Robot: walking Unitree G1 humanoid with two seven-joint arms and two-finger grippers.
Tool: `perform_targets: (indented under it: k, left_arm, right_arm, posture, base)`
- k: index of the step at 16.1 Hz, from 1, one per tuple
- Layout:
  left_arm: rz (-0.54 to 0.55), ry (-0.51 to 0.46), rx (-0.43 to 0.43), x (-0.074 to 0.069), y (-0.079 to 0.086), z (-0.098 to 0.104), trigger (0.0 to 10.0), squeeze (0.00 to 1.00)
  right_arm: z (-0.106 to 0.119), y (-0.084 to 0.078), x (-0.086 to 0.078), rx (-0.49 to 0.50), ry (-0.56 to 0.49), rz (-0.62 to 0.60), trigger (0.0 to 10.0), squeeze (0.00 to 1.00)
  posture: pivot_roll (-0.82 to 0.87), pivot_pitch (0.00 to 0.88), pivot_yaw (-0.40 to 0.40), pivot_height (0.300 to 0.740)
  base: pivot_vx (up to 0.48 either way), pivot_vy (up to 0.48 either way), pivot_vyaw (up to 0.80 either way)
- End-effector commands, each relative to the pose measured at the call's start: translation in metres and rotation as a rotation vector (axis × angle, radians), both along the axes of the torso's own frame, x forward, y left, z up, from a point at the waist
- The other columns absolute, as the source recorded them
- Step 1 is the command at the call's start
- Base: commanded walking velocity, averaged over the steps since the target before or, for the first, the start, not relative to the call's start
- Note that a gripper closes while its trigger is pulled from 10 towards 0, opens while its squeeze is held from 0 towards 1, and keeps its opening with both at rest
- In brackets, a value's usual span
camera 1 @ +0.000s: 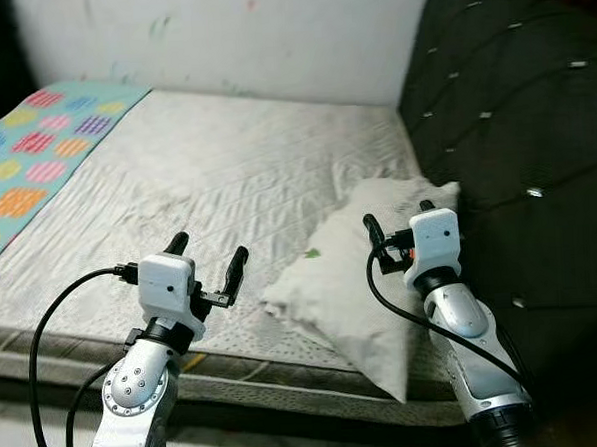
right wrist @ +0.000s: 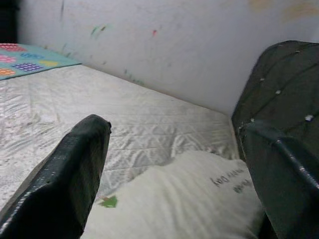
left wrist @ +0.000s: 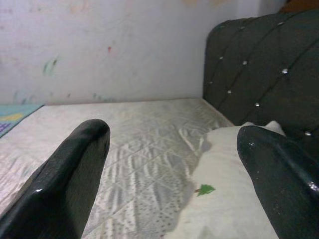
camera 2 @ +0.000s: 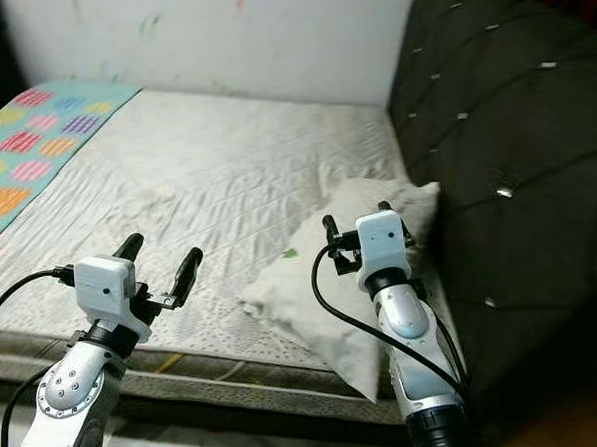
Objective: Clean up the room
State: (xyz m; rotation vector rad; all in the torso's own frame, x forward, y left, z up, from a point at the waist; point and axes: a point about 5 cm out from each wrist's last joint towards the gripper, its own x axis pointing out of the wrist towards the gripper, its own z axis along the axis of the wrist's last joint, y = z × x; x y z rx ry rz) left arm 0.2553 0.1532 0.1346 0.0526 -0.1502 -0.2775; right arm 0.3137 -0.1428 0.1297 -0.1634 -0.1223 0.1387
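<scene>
Left eye view gives you the pillow (camera 1: 357, 281): white, rumpled, lying on the bare quilted mattress (camera 1: 216, 178) at the corner where the near edge meets the dark tufted headboard (camera 1: 514, 122). One corner of the pillow leans against the headboard and another hangs over the mattress's near edge. A small green mark sits on the pillow's cover, and the right wrist view shows you some dark printed lettering on it too, too small to read.

Your right tool (camera 1: 399, 228) hovers well above the pillow, on the side nearest the headboard, with its two black fingers (right wrist: 75, 169) set apart and nothing between them; neither fingertip touches the fabric. Your left tool (camera 1: 210, 260) hangs above the mattress just beside the pillow, on the side away from the headboard, fingers likewise spread and empty, pointing toward the wall.

Well away from the pillow, along the mattress's far side from the headboard, lies a turquoise sheet (camera 1: 34, 147) with coloured round patches. Beyond the pillow a white wall (camera 1: 249, 36) with faint coloured smudges runs along the mattress.
</scene>
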Motion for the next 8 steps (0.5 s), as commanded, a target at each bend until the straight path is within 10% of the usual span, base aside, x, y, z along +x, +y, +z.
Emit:
perform_targets:
  k: [1,8]
  left_arm:
    - [-0.015,-0.010,0.003,-0.0004,-0.0018,0.0020,10.0,0.00]
    - [-0.013,-0.006,0.004,0.0003,-0.0017,0.0000,10.0,0.00]
  right_arm:
    - [0.0024,-0.0033,0.0025,0.005,-0.006,-0.011,10.0,0.00]
    - [0.0007,-0.0062,0.0030,0.004,-0.004,-0.020,10.0,0.00]
  posture:
    - [-0.01,0.000,-0.067,0.740]
    - [-0.01,0.000,-0.065,0.740]
  base:
    - [0.307,0.000,0.00]
    - [0.311,0.000,0.00]
